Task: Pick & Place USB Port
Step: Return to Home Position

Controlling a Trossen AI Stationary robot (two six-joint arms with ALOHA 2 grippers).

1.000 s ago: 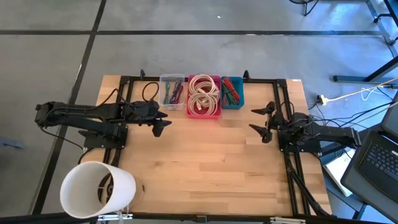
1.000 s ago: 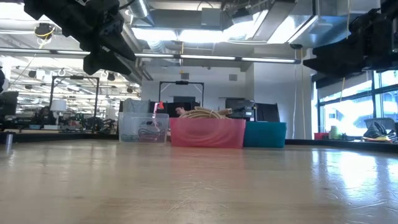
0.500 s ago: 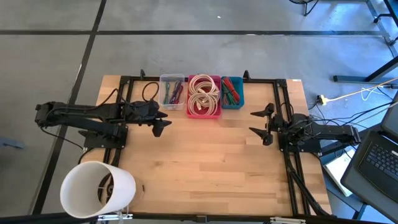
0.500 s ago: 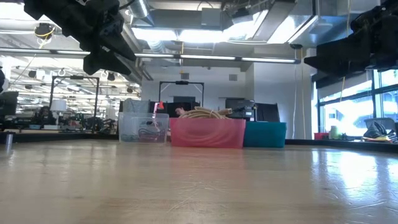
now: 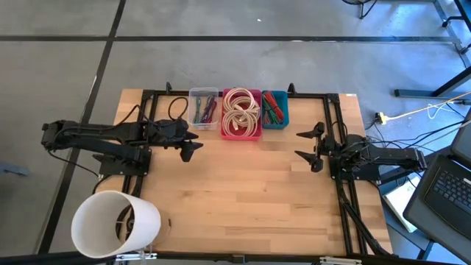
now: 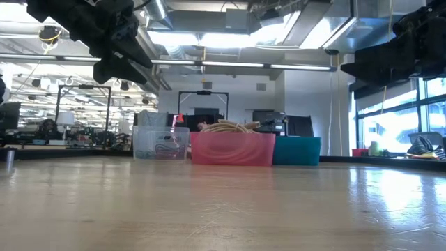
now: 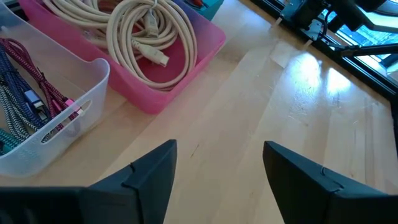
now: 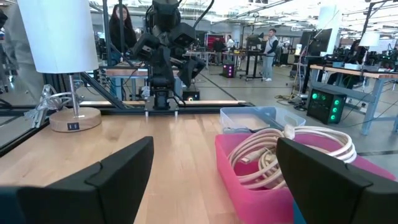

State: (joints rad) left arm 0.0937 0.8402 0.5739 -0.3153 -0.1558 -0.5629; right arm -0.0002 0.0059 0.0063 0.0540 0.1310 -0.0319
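Left claw (image 5: 193, 146) hangs empty over the left side of the bench (image 5: 243, 206), fingers spread, just near of the transparent bin (image 5: 204, 126). Right claw (image 5: 304, 146) hangs empty over the right side, fingers likewise spread. You have no cable loose on the bench. The white USB cable (image 5: 241, 110) lies coiled in the red bin (image 5: 241, 137) at the far edge. Patterned cables (image 7: 31, 93) sit in the transparent bin to its left, and red and green cables (image 5: 274, 110) in the blue bin (image 5: 275, 126) to its right. Judgement: sorting looks complete. Should you need to regrasp, expect each cable to be light, limp and springy, with loops that sprawl once lifted. Pinch across several bundled turns at mid-coil, not the hard little plug, which would likely slip or swing. Braided jackets should grip better than the smooth white one. Risk: snagging a neighbouring cable in the same bin.
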